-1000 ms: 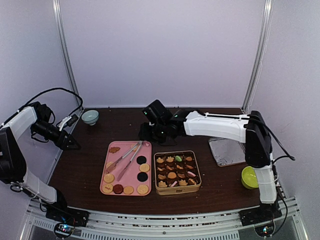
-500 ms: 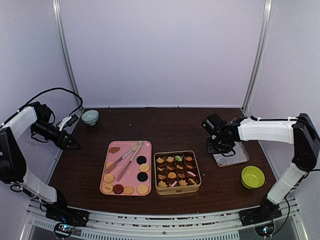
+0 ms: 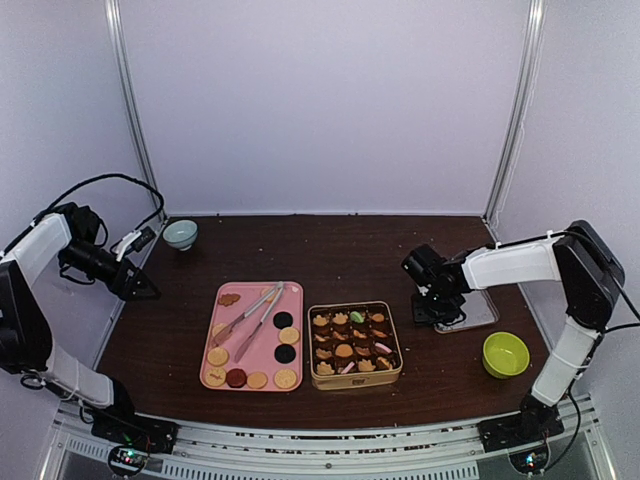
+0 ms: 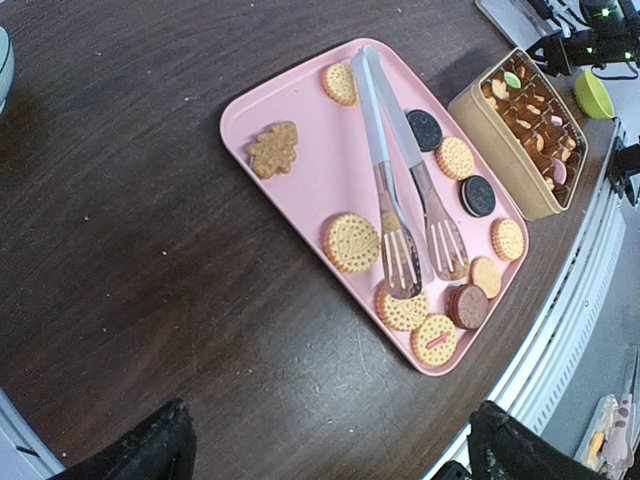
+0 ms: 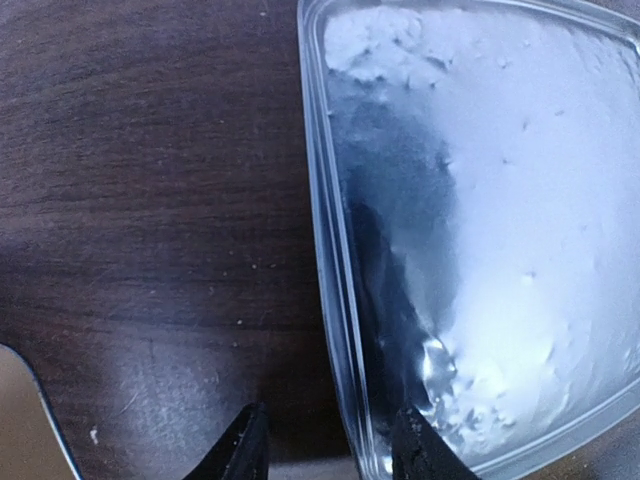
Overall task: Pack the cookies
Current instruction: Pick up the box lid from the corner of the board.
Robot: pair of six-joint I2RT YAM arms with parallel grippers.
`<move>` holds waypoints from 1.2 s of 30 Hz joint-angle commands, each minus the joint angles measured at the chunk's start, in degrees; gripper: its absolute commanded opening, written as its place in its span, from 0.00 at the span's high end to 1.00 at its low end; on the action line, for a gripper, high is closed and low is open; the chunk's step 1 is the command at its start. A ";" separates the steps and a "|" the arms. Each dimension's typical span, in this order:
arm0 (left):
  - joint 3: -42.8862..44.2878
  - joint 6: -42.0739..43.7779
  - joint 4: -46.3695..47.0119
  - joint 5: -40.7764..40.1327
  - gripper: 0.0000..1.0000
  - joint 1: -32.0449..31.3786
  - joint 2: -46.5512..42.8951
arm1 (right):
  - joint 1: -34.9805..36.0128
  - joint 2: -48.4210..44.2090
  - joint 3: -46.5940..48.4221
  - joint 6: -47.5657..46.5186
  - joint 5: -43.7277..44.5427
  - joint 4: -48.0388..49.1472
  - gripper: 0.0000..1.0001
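Several cookies [image 3: 250, 345] lie on a pink tray [image 3: 222, 330]; they also show in the left wrist view as cookies [image 4: 352, 242] on the tray [image 4: 300, 120]. More cookies [image 3: 352, 343] fill the compartments of a tan box [image 3: 355, 381]. My right gripper [image 3: 437, 308] is low over the table right of the box. Its fingers stand apart astride the rim of a silvery lid [image 5: 500, 200], one fingertip [image 5: 245, 445] outside and the other over the lid. My left gripper [image 4: 330, 445] hangs wide open and empty at the far left.
Metal tongs [image 3: 255, 312] lie across the pink tray. A lime green bowl [image 3: 506, 354] sits at the front right. A small pale bowl [image 3: 180, 234] stands at the back left. The silvery lid [image 3: 478, 310] lies flat right of the box.
My right arm swung from behind the tray over to the right and came down onto the lid's left edge, its jaws narrowing. The left arm barely moved.
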 commanded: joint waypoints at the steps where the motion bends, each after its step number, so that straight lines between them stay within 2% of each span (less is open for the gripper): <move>1: 0.94 -0.01 -0.18 -0.14 0.02 0.41 -1.40 | -1.57 3.35 0.36 -0.60 -1.83 2.94 0.58; 3: 1.07 -0.32 -0.24 0.04 0.02 0.41 -1.25 | -1.69 4.56 0.59 -0.67 -2.24 3.52 0.62; 7: 1.54 -0.67 -0.25 0.13 0.02 0.44 -1.13 | -1.78 5.13 0.64 -0.69 -2.64 3.95 0.77; 13: 2.22 -0.67 -0.65 0.09 0.02 0.41 -1.60 | -1.78 1.06 0.01 -0.18 -1.55 3.50 0.99; 21: 3.20 -0.66 -1.01 1.14 0.02 0.39 -3.51 | 0.32 -11.82 5.75 0.28 -4.76 0.39 1.00; 28: 3.20 1.25 -1.96 3.85 0.02 0.38 -5.87 | 7.36 -23.99 9.92 1.78 -11.34 1.68 1.00; 32: 3.65 2.62 -2.78 6.68 0.02 -0.55 -6.65 | 11.39 -29.04 9.30 4.20 -18.92 9.12 1.00; 36: 6.04 2.97 -4.19 12.38 0.02 -2.95 -5.60 | 14.56 -31.92 6.21 9.42 -30.89 24.86 1.00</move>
